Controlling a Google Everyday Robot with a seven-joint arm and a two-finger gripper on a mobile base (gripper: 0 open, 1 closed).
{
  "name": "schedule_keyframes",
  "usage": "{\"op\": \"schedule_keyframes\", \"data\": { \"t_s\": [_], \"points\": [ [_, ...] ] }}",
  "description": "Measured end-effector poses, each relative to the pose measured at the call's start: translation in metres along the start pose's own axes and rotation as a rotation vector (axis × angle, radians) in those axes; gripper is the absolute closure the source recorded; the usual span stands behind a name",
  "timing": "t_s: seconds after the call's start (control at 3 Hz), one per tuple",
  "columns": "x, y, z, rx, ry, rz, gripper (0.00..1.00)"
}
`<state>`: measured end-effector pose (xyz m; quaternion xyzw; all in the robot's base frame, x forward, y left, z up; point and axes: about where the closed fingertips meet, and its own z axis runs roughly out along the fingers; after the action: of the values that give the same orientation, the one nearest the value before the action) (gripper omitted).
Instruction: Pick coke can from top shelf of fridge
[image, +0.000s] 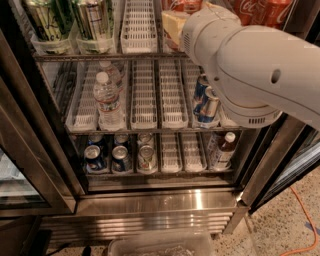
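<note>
- Since our arm (260, 65) covers the gripper (172, 24) at the top shelf (100, 56), we cannot tell its state.
- The coke can (186, 5) sits just behind it.

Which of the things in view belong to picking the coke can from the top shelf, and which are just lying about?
Job in hand: coke can; top shelf; fridge; gripper, up at the top shelf.

Just lying about: green cans; water bottles; blue-and-silver cans; bottom-shelf cans; brown bottle; orange cable.
</note>
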<state>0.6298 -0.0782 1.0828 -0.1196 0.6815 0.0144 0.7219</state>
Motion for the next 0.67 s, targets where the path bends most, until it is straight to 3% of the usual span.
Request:
{"op": "schedule_keyframes", "data": {
  "t_s": [0.67],
  "points": [
    [-0.0014, 0.0025, 0.0052, -0.019, 0.013, 0.031, 0.92]
  ]
}}
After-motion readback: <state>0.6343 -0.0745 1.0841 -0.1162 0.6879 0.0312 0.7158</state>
